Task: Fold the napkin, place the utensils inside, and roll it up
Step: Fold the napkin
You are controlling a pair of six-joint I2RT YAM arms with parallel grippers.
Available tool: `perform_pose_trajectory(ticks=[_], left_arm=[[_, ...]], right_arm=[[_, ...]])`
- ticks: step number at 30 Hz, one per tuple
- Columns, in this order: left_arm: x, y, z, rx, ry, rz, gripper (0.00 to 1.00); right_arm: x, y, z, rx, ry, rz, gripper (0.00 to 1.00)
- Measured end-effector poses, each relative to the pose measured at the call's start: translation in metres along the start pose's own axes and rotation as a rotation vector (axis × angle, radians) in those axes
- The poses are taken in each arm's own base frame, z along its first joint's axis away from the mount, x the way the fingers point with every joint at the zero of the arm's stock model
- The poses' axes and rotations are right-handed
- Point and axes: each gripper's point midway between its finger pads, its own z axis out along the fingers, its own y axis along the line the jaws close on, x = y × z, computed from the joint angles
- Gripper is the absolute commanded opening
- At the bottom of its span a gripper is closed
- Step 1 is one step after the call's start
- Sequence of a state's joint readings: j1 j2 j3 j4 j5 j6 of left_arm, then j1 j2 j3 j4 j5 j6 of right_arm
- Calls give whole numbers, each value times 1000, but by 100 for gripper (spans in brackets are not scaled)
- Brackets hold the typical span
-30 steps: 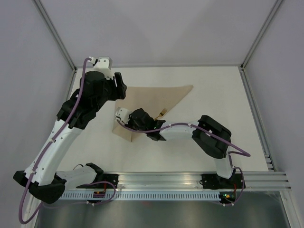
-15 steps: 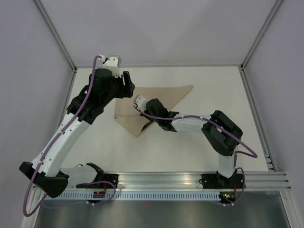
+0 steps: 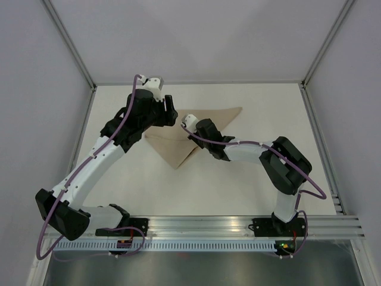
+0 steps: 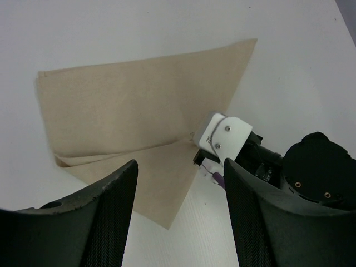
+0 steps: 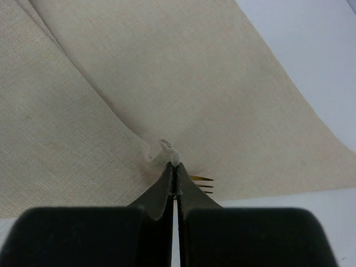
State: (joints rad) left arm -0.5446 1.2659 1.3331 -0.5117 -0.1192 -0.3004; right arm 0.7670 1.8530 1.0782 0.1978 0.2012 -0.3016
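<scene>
Right hand [image 5: 176,167] is pinching the napkin [image 3: 178,146] while the left hand [image 4: 179,172] is hanging open above it.
The napkin is lying folded on the white table [image 3: 250,179], in its far left part, with one long point reaching to the right. The right hand is clenching tight on a small bit of cloth at the edge of the upper layer, which is rising a little there. Golden tines of a fork [image 5: 201,181] are showing from under the cloth just beside its fingers. The left hand is hovering over the napkin, fingers spread, grasping nothing.
</scene>
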Motion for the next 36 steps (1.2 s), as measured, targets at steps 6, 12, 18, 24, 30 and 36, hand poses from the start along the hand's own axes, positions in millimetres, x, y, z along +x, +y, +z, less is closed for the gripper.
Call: perform_pose_trajectory(ticks=[6, 12, 18, 24, 30, 36], left_arm=[[21, -1, 17, 12, 46, -19, 68], [27, -4, 25, 27, 55, -29, 68], [30, -6, 29, 37, 51, -42, 68], [40, -6, 37, 40, 69, -50, 68], [46, -7, 39, 49, 84, -55, 68], [46, -8, 42, 55, 80, -58, 67]], right_arm=[[7, -14, 1, 24, 13, 21, 0], [10, -23, 2, 39, 18, 42, 0], [14, -32, 3, 55, 25, 60, 0], [17, -40, 3, 68, 30, 75, 0], [20, -44, 4, 72, 33, 85, 1], [21, -46, 4, 70, 33, 100, 12]])
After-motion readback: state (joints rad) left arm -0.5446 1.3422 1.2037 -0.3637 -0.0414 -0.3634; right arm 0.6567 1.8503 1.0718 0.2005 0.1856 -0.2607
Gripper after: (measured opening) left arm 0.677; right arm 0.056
